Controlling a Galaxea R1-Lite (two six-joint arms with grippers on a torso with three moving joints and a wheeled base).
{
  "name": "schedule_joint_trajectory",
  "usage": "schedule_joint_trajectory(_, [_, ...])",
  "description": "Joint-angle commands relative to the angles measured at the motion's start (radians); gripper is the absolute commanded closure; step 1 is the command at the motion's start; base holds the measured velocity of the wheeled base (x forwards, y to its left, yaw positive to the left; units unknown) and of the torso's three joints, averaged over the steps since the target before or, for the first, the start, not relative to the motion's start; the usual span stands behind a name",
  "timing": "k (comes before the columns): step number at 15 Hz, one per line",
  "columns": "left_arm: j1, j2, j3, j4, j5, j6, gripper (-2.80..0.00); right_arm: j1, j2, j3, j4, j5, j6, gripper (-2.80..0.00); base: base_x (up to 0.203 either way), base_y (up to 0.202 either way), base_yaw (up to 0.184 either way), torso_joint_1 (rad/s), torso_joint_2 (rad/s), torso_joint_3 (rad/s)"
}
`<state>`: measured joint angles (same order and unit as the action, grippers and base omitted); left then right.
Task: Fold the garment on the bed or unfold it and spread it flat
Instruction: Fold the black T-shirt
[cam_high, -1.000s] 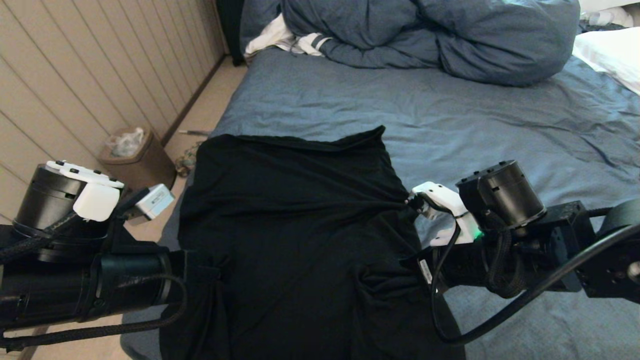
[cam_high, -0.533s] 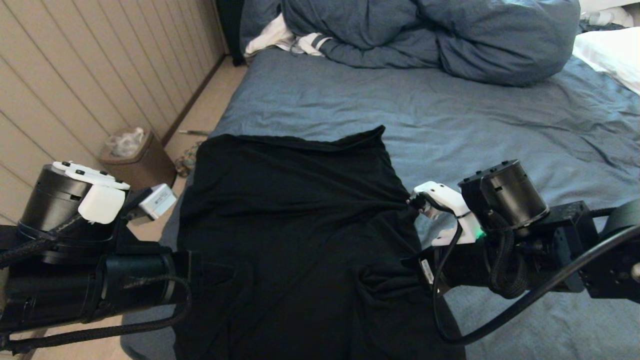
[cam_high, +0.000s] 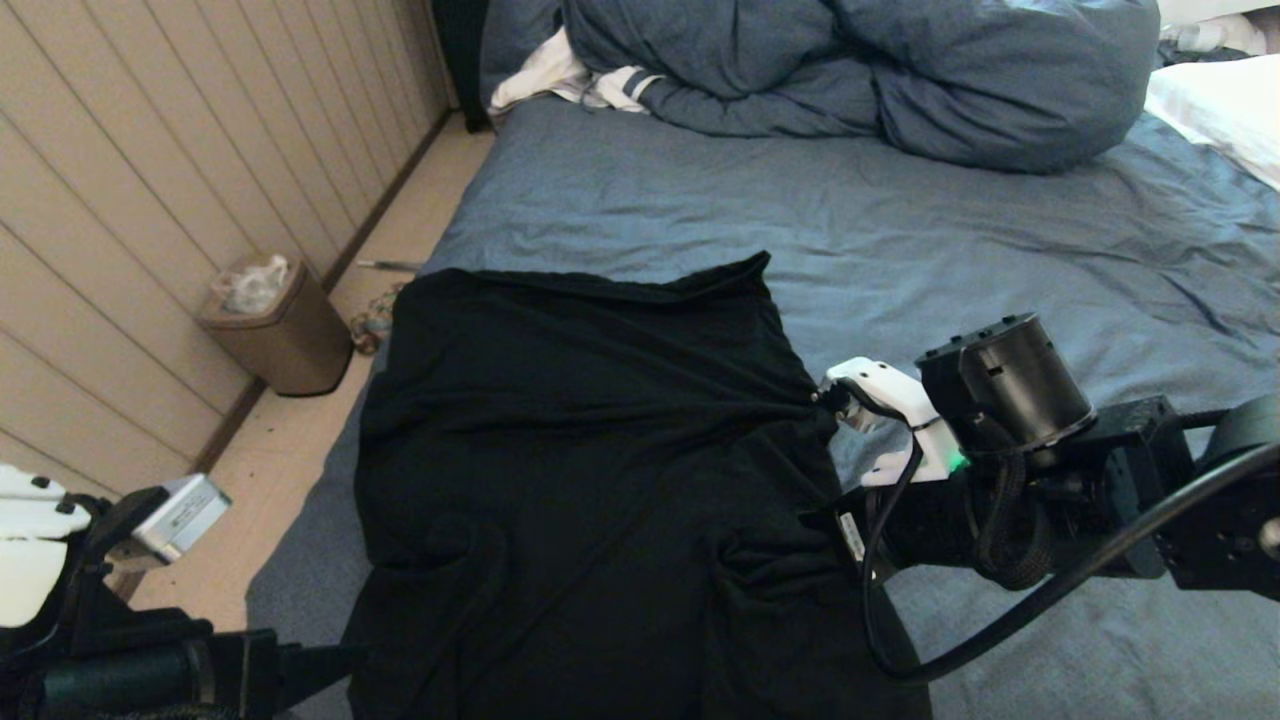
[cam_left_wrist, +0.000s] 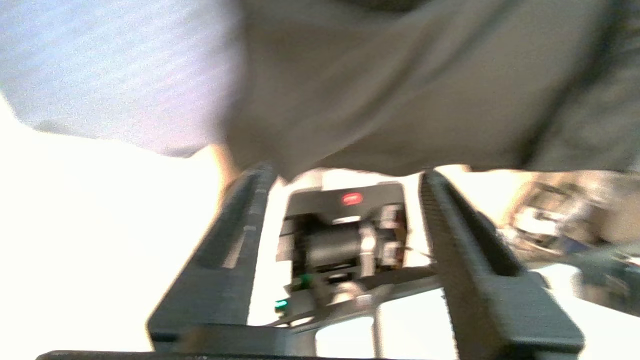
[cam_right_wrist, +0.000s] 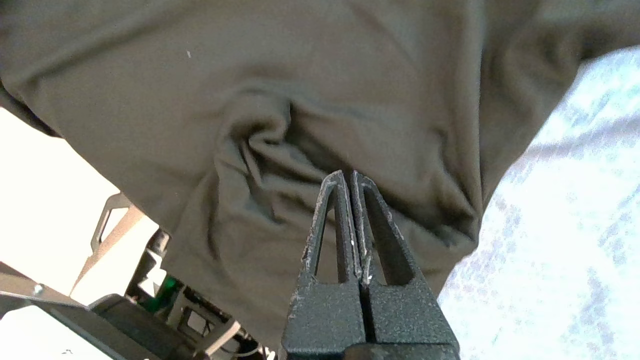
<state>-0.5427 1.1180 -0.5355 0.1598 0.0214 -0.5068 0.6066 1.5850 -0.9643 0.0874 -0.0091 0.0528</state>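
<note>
The black T-shirt (cam_high: 590, 480) lies plain side up on the near left part of the bed (cam_high: 900, 250), rumpled and hanging over the near edge. The right claw (cam_right_wrist: 347, 175) is pinched tight on a bunched fold at the shirt's right side. The left claw (cam_left_wrist: 345, 175) stands with its fingers spread and empty, low beside the bed's near left corner.

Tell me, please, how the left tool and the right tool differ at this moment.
The left tool is open and holds nothing; the right tool is shut on a bunched fold of the garment. The left sits off the bed's near corner; the right reaches over the bed.
</note>
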Motion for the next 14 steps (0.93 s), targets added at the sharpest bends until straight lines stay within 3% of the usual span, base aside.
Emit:
schedule_joint_trajectory(1, [0.015, -0.037, 0.084, -0.018, 0.032, -0.001, 0.00, 0.000, 0.006, -0.025, 0.005, -0.001, 0.001, 0.00, 0.000, 0.000, 0.000, 0.000, 0.00, 0.000])
schedule_joint_trajectory(6, [0.043, 0.024, 0.191, -0.206, 0.037, -0.007, 0.00, -0.002, 0.003, -0.040, 0.008, -0.009, 0.002, 0.00, 0.000, 0.000, 0.000, 0.000, 0.00, 0.000])
schedule_joint_trajectory(10, [0.067, 0.166, 0.216, -0.329, 0.037, -0.012, 0.00, -0.021, 0.004, -0.053, 0.009, -0.009, -0.002, 0.00, 0.000, 0.000, 0.000, 0.000, 0.00, 0.000])
schedule_joint_trajectory(14, [0.194, 0.196, 0.225, -0.426, 0.030, 0.005, 0.00, -0.043, 0.014, -0.053, 0.008, -0.005, -0.008, 0.00, 0.000, 0.000, 0.000, 0.000, 0.00, 0.000])
